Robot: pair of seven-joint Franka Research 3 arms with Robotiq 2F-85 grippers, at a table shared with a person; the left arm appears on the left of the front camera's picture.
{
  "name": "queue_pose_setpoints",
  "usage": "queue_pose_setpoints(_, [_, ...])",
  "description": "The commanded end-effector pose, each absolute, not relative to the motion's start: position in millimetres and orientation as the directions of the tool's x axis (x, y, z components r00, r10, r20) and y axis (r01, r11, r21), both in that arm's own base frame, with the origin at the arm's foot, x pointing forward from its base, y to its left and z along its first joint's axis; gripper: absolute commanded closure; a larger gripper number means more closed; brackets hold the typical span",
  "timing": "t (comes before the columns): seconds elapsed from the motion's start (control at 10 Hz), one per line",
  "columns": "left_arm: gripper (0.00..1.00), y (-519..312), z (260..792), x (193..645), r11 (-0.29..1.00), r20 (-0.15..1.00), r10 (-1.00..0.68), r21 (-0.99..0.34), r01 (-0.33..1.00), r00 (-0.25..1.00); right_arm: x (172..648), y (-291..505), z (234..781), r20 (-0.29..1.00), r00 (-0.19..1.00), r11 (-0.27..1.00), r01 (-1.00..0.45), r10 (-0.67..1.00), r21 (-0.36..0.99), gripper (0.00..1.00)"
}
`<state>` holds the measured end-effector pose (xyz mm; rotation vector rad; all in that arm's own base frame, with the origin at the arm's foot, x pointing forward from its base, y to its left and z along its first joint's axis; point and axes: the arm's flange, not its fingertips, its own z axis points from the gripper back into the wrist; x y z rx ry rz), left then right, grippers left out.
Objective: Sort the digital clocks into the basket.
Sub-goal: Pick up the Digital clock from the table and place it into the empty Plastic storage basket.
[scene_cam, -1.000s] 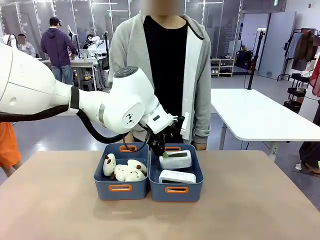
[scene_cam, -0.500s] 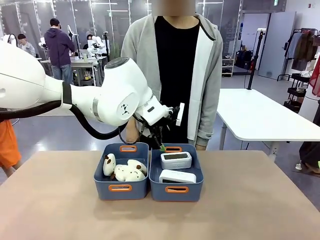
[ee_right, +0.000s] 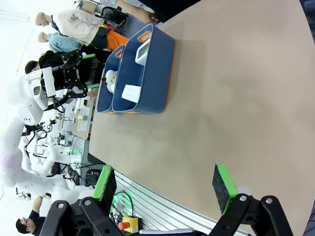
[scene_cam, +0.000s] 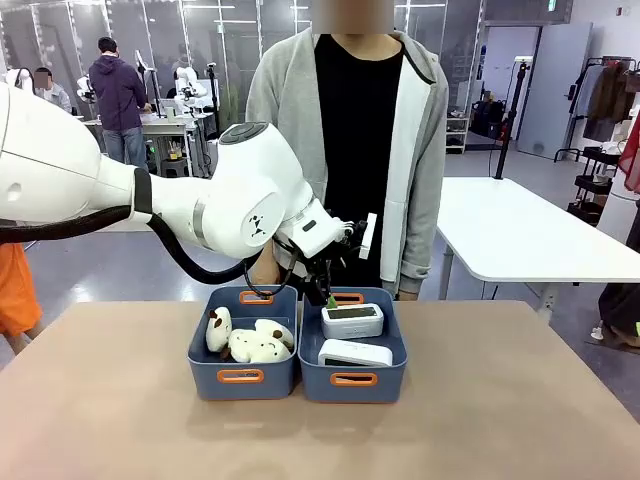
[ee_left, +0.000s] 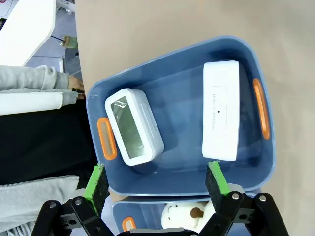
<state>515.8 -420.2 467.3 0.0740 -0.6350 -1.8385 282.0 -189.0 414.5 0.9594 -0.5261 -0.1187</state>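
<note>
Clocks: two white rounded plastic digital clocks (scene_cam: 351,320) (scene_cam: 354,352) lay inside the blue rectangular plastic basket (scene_cam: 352,379) with orange-rimmed handle slots, one face-up, one flat.
Neighbour: matching blue bin (scene_cam: 241,378) held cream plush toys (scene_cam: 248,340).
Left gripper (scene_cam: 328,296): fingers spread, empty, above the basket's far end.
Right gripper (ee_right: 165,184): spread, empty, well apart.
Advice: lift straight up, clear of the rim.
Person: grey sleeve (ee_left: 29,77) just beyond.

Glossy plastic basket (ee_left: 177,64) (clocks (ee_left: 134,126) seemingly matt).
</note>
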Motion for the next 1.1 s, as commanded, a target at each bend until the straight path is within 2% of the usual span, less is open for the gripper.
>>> queue_pose_setpoints(0.0, [0.0,-420.9,469.4,517.3,-0.211,0.252,-0.899,0.466,0.859,-0.358,281.4,-188.6,416.0,0.368,0.87,0.574,-0.126,-0.327,0.809,0.0])
queue_pose_setpoints(1.0, [0.0,-420.9,469.4,517.3,-0.211,0.252,-0.899,0.466,0.859,-0.358,281.4,-188.6,416.0,0.368,0.87,0.574,-0.126,-0.327,0.809,0.0])
